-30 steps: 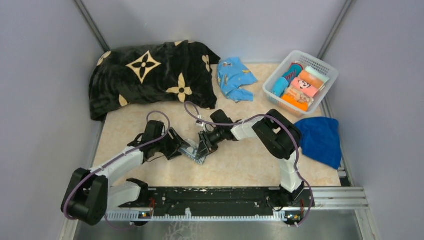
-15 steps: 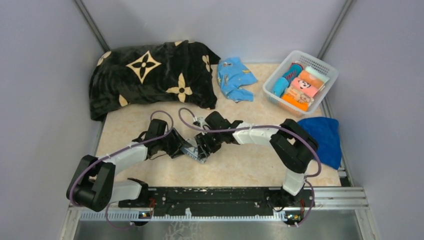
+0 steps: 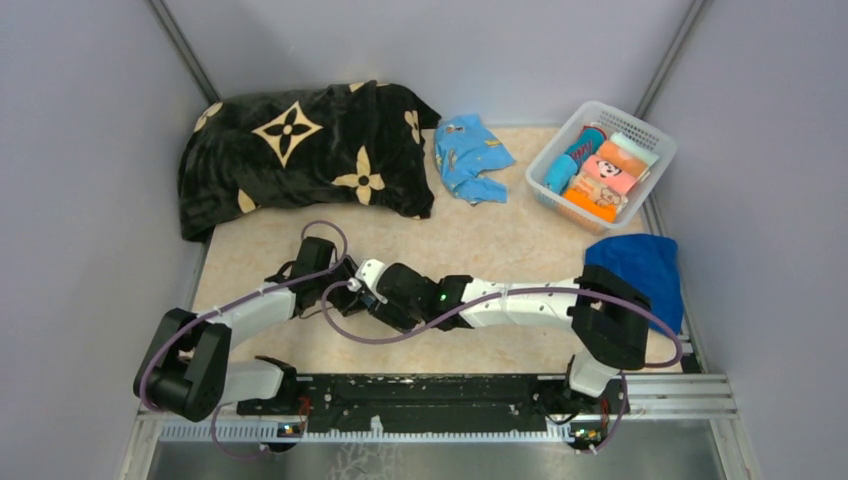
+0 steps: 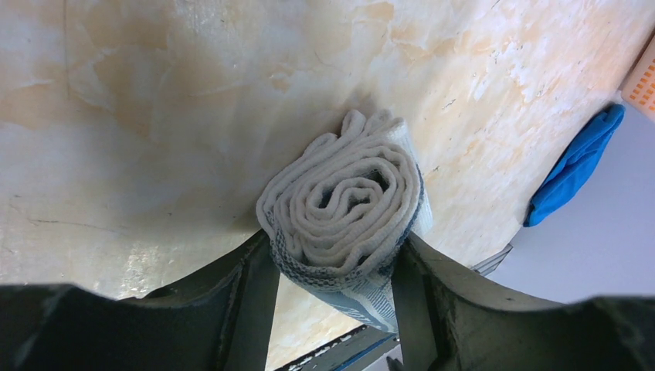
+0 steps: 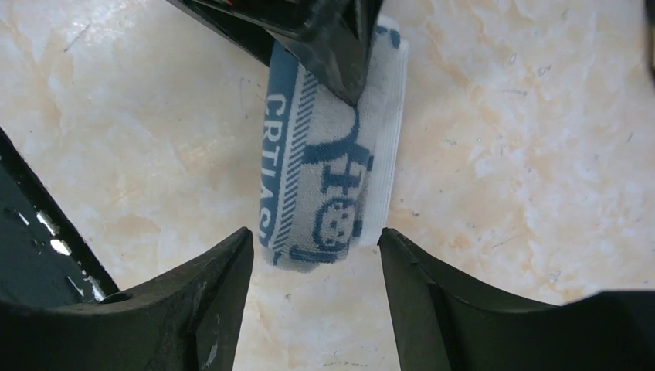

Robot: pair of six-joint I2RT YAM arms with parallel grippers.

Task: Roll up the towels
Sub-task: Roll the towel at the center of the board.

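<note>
1. Between the left gripper's (image 4: 332,246) fingers (image 4: 247,286) we see the white towel with dark-blue print (image 4: 340,201), wound into a tight roll. Both fingers are at its sides, but the gripper is opening, and the roll rests on the table (image 4: 116,154).
2. Just to the right, the right gripper (image 5: 314,236) faces the roll's other end with its jaws spread, gripping nothing. The towel lies just ahead of its fingertips (image 5: 232,255).
3. Far to that gripper's right, we find the royal-blue towel (image 3: 640,275) flat and unrolled near the table's edge.
</note>
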